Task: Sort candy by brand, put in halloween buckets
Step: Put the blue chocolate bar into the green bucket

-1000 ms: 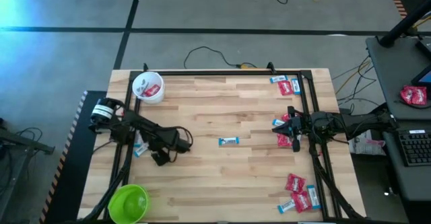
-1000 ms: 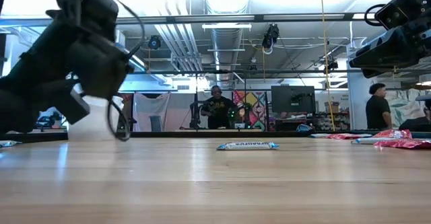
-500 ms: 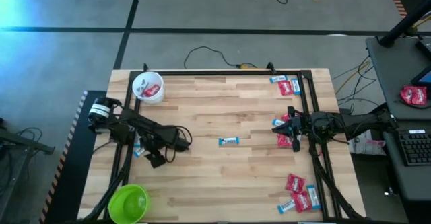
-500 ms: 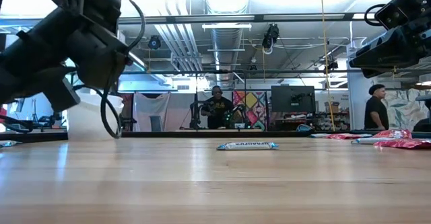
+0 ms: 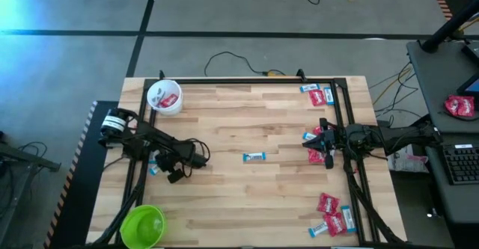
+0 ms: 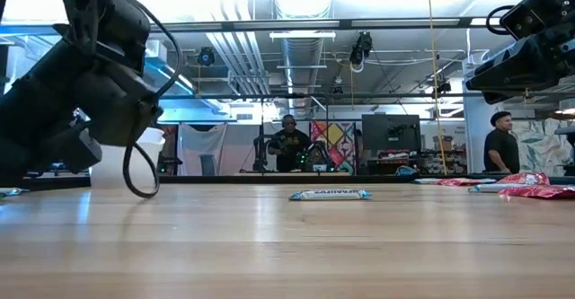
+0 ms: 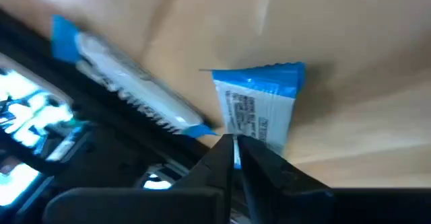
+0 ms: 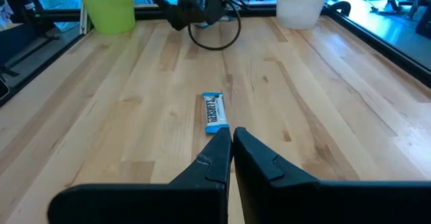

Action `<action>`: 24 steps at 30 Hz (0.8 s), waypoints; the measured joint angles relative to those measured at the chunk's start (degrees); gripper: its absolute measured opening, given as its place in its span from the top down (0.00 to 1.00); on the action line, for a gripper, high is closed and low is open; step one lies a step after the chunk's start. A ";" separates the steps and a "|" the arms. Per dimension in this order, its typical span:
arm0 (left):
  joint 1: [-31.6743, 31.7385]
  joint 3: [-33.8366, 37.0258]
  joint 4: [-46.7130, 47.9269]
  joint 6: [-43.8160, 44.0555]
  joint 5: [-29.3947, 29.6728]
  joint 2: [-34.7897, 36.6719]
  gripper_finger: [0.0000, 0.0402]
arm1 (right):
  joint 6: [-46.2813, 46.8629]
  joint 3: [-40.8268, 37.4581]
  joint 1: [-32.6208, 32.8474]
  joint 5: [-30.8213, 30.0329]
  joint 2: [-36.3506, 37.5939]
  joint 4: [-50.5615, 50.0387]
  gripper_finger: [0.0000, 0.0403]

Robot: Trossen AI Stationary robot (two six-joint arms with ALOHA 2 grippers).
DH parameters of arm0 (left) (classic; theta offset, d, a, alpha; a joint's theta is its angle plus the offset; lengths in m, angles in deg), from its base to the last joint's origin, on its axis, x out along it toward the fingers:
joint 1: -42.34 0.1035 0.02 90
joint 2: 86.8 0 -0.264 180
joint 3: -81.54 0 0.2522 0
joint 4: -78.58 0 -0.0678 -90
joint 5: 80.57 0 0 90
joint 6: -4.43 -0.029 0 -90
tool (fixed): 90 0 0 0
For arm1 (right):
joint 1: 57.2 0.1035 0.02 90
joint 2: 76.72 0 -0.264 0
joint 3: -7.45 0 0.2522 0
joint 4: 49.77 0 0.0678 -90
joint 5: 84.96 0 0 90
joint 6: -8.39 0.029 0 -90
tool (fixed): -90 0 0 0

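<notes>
My left gripper (image 5: 169,171) is low at the table's left side, shut on a light blue and white candy (image 7: 259,109). A second blue candy (image 7: 128,79) lies flat on the wood beside it. The white bucket (image 5: 165,97), with red candy inside, stands at the far left. The lime green bucket (image 5: 144,225) stands at the near left. One blue candy (image 5: 254,157) lies mid-table. My right gripper (image 5: 320,146) hovers shut above red candies (image 5: 316,156) at the right side, touching nothing. My left gripper pinches the blue candy's near crimped end (image 7: 237,135) between its two fingertips (image 7: 219,158). The fingers lie along the candy, which stretches away from them over the wood. Whether it is lifted or rests on the table cannot be told.
More red and blue candies lie at the far right (image 5: 318,94) and the near right (image 5: 333,219). Black frame rails (image 5: 340,114) run along the table's sides. People stand in the room beyond the table (image 6: 289,146).
My left gripper has gone a little toward the table's left edge, and has shut on the end of the blue candy.
</notes>
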 joint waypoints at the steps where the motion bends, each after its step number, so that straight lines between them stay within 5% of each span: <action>1: 0.00 -0.24 -0.87 0.03 -0.39 0.05 0.98 | 0.00 0.00 0.01 0.00 0.00 0.02 0.98; 5: -0.02 -3.93 -2.52 0.14 0.84 -0.17 0.99 | -0.02 0.00 0.01 0.00 0.00 0.02 0.98; 24: -6.82 -25.91 -26.24 -10.80 28.00 -0.65 0.97 | 0.00 0.00 0.00 0.00 0.00 0.00 0.98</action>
